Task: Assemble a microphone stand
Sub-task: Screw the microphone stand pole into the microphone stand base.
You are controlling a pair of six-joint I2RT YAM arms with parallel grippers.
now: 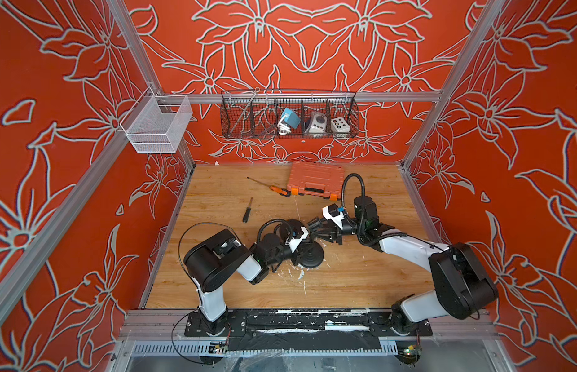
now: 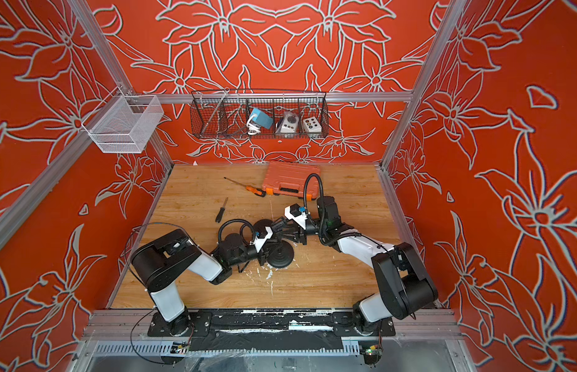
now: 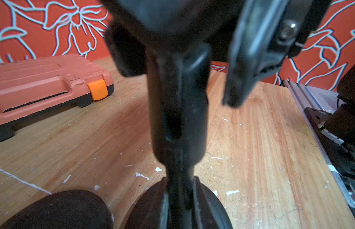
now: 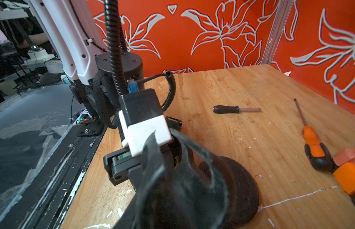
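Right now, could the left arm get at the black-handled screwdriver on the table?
Probably not at once. The left gripper is shut on the stand post, so it is busy. The black-handled screwdriver lies uncovered on the table close by; after releasing, reach looks likely.

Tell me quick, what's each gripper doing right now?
Left gripper: shut on the stand pole.
Right gripper: partly open by the stand; cannot tell if it is closing, jaws blurred.
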